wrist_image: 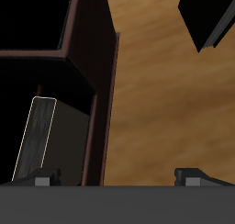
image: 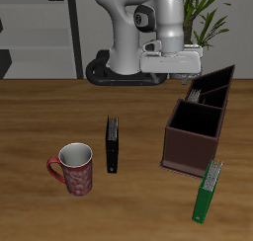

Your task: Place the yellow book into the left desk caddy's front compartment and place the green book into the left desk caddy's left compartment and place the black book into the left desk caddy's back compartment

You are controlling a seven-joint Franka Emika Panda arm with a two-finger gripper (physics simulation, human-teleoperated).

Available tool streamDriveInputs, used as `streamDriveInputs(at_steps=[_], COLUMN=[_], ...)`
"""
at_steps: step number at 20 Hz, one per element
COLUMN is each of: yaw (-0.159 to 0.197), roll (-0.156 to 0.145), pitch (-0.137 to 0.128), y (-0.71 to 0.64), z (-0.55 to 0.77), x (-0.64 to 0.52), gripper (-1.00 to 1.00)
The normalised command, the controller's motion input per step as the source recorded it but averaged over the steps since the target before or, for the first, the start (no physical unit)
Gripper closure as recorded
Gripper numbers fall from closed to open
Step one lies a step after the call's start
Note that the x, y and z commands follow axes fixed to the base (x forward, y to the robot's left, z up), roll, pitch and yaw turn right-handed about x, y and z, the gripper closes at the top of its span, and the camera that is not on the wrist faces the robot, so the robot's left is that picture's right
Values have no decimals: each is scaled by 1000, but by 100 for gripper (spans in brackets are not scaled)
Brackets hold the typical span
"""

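1. Wooden table [image: 40, 117], brown grain, with a pale shelving wall and a leafy plant [image: 212, 13] behind it; we take the left desk caddy as our landmark throughout.
2. Mug [image: 75, 169], red with a patterned body and pale interior, upright, well apart from the caddy, nearer the table's front edge.
3. Black book [image: 113, 144], thin, standing upright on the table between the mug and the caddy, touching neither.
4. Left desk caddy [image: 190, 146], dark maroon-brown, open-topped, thin inner dividers. In the wrist view we see its wall [wrist_image: 101, 81] and a dark compartment below the camera.
5. Yellow book [wrist_image: 35, 140], pale greyish cover, standing on edge inside a caddy compartment, leaning by the wall. We see it in both views; this is the rear compartment.
6. Green book [image: 207, 191], bright green with small white marks, upright on the table just beside the caddy's front corner, nearer the table's front edge.
7. Gripper [image: 176, 71], white, hanging above the caddy's rear part. In the wrist view its two fingertips [wrist_image: 39, 179] stand wide apart and nothing sits between them; we record it as parted and empty.
8. Robot base [image: 124, 67], dark, behind the caddy at the table's back.
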Motion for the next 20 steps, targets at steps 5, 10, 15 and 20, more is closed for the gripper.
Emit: streamDriveInputs(at_steps=[5,10,15,20], yaw=[31,24,28,56], roll=[-54,-71,-60,-35], pitch=[5,51,76,41], y=[-474,-503,-283,62], z=[280,133,126,137], x=[32,134,254,407], gripper=[-100,-100,-100,-100])
